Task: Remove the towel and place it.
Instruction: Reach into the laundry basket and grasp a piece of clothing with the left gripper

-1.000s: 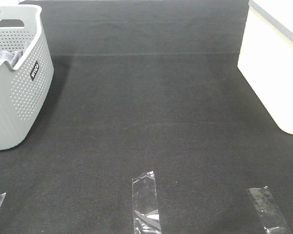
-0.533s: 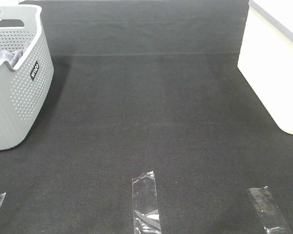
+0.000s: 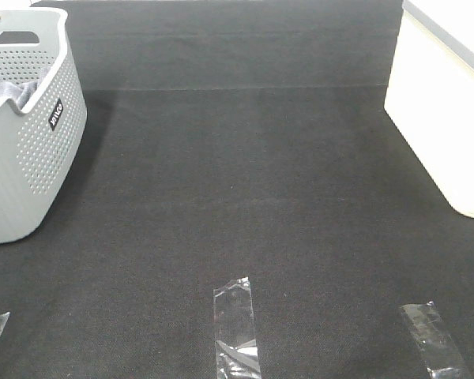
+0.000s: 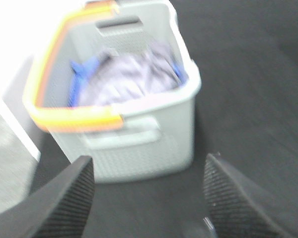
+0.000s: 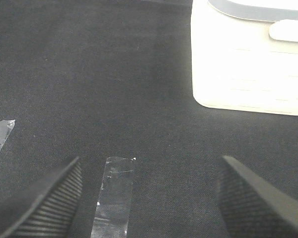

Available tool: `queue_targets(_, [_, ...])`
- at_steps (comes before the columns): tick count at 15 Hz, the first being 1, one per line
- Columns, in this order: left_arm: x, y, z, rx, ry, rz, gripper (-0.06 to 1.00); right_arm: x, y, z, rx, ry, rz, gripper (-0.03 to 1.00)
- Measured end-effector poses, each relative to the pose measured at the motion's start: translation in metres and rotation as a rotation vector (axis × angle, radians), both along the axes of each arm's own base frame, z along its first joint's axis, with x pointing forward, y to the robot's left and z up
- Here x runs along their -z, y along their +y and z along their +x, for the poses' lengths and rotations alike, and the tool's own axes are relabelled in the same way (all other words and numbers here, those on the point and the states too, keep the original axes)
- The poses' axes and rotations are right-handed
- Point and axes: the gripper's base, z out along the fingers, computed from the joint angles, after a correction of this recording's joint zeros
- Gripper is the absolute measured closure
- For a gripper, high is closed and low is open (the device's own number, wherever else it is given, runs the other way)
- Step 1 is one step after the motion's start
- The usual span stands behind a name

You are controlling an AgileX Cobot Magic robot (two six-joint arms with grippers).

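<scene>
Grey-lavender terry is seen bunched inside the grey perforated basket (image 4: 144, 144), where the towel (image 4: 134, 74) lies heaped over a bright blue cloth (image 4: 82, 74) at the far left of the black mat (image 3: 245, 174). The left gripper (image 4: 147, 171) is held wide open and empty, short of the basket's near wall; the right gripper (image 5: 150, 163) is likewise spread with nothing between its fingers, high up with a tape strip (image 5: 114, 193) in view and facing the white bin (image 5: 248, 64). The step in hand is judged to be the reach into the basket. The left gripper is best raised clear of the orange handle (image 4: 74, 119) and lowered onto a raised fold near the towel's middle, well away from the blue edges, so that only the towel is pinched. A tall, straight lift is advised, since a trailing end could catch the rim and drag the basket. Fine folds cannot be made out in the blurred wrist view.
</scene>
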Motion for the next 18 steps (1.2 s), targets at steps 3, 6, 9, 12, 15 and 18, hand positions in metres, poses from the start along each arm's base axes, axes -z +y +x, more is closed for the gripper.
queue_targets(3, [-0.030,0.008,0.061,-0.050,0.013,0.077,0.33,0.000,0.000,0.000,0.000,0.000,0.000,0.26])
queue_targets(6, [-0.038,0.012,0.132,-0.105,0.168,0.032,0.33,0.000,0.000,0.000,0.000,0.000,0.000,0.26])
queue_targets(9, [-0.033,0.015,0.207,-0.133,0.349,0.033,0.33,0.000,0.000,0.000,0.000,0.000,0.000,0.26])
queue_targets(12, [-0.024,0.021,0.277,-0.175,0.493,0.073,0.33,0.000,0.000,0.000,0.000,0.000,0.000,0.26])
queue_targets(15, [-0.006,0.029,0.337,-0.211,0.583,0.160,0.33,0.000,0.000,0.000,0.000,0.000,0.000,0.26])
queue_targets(18, [0.023,0.045,0.390,-0.261,0.626,0.189,0.33,0.000,0.000,0.000,0.000,0.000,0.000,0.26])
